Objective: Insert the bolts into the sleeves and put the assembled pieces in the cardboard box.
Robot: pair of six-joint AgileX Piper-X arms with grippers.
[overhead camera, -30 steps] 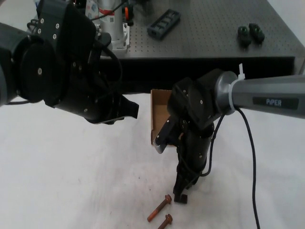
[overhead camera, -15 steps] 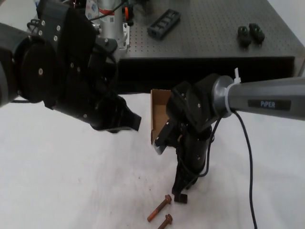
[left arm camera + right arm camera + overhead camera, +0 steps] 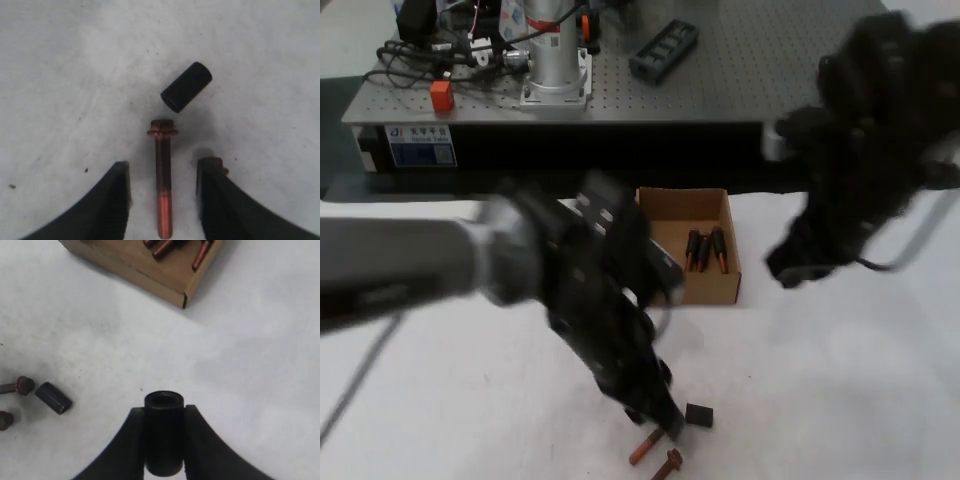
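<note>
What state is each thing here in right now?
Left gripper, open, astride a lying bolt.
Right gripper, shut on a sleeve.
Loose sleeve, lying flat, no bolt in it.
Cardboard box, open, assembled pieces inside.
Second bolt, lying loose.

Left claw (image 3: 164,172) down, right claw (image 3: 164,412) up

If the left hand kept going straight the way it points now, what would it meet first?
Probably the bolt, lying between the open fingers of the left hand, though its height above is unclear; they would land on white cloth either side. The black sleeve lies beyond the bolt's head, apart.
</note>
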